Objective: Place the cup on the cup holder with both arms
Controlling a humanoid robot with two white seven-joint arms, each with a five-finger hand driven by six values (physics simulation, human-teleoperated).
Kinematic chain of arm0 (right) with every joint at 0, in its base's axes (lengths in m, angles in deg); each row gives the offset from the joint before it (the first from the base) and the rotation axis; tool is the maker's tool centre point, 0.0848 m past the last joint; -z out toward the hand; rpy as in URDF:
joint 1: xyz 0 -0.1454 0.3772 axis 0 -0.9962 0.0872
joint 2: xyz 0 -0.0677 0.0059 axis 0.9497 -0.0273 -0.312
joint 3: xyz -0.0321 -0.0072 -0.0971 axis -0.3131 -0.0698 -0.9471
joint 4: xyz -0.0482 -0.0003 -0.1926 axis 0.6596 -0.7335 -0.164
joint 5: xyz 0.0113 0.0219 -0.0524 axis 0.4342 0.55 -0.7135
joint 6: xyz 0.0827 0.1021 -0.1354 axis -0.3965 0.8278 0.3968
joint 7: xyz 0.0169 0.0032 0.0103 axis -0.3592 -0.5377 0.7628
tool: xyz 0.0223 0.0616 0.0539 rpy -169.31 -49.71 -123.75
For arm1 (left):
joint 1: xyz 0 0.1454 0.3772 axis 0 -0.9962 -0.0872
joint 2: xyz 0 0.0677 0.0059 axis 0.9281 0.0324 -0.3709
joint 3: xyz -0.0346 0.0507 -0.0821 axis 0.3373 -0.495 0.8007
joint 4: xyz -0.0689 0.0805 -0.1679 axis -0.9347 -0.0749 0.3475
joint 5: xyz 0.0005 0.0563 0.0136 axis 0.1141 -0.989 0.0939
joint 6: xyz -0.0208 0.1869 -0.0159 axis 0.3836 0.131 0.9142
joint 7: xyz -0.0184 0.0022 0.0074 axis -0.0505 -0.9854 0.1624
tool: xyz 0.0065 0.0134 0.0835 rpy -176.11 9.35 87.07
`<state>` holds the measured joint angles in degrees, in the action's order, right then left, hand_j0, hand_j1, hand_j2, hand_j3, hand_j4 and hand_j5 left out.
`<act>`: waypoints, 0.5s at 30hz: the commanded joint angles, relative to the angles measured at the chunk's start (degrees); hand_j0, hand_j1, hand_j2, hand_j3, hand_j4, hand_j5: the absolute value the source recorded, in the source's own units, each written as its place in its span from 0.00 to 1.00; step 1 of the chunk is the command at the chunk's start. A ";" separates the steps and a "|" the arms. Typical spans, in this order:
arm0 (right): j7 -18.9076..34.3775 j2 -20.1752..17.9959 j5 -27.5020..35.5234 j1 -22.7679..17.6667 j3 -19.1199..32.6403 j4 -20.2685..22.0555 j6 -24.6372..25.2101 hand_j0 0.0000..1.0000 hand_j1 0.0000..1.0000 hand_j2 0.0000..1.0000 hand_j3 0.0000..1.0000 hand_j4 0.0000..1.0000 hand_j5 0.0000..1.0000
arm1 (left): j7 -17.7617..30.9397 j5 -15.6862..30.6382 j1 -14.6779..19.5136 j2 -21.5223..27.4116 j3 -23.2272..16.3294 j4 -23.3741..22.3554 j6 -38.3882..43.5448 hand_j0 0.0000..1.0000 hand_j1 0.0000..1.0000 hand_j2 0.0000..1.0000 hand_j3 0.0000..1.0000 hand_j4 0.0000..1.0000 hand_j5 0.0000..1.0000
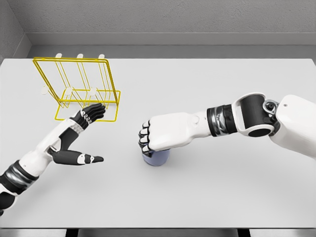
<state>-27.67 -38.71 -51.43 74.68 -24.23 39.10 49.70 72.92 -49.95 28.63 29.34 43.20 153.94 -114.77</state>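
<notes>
Right hand (157, 136) sat over the cup (156, 157) from above, fingers curled down onto its rim, apparently gripping it, near the desk (222, 197) centre, toward the front. Left hand (81, 140) hovered open, holding nothing, just in front of the yellow wire rack (79, 89) at the back-left. Best approach, imo: lift straight up w/ firm grip, pass across, keep cup level.

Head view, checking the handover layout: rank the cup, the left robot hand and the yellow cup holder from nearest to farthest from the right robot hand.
1. Cup, directly under the right robot hand.
2. Left robot hand, to its left.
3. Yellow cup holder, rear left.
</notes>
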 commanded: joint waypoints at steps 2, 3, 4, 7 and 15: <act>0.04 -0.01 0.24 0.00 -0.18 -0.22 0.11 0.51 0.51 0.51 0.51 0.51 0.51 | 0.00 -0.05 0.09 -0.77 -0.56 -0.84 0.00 1.00 1.00 1.00 1.00 1.00 1.00; 0.04 -0.10 0.24 0.00 -0.18 -0.22 0.11 0.55 0.55 0.55 0.55 0.55 0.55 | 0.00 -0.05 0.09 -0.86 -0.65 -1.28 0.00 1.00 1.00 1.00 1.00 1.00 1.00; 0.04 -0.10 0.24 0.00 -0.18 -0.22 0.11 0.58 0.58 0.58 0.58 0.58 0.58 | 0.09 -0.05 0.09 -1.12 -0.65 -1.37 0.00 1.00 1.00 1.00 1.00 1.00 1.00; 0.13 -0.10 -0.11 -0.09 -0.18 -0.57 0.11 0.75 0.75 0.75 0.75 0.75 0.75 | 0.09 -0.14 0.18 -1.56 -1.44 -1.72 0.00 1.00 1.00 1.00 1.00 1.00 1.00; 0.13 -0.18 -0.81 0.00 -0.88 -0.75 0.11 0.94 0.94 0.94 0.94 0.94 0.94 | 0.09 -0.40 1.49 -3.58 -3.55 -4.45 0.00 1.00 1.00 1.00 1.00 1.00 1.00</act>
<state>-27.51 -38.86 -52.34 74.68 -25.11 38.44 49.71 73.01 -50.44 30.12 26.20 40.15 150.08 -114.77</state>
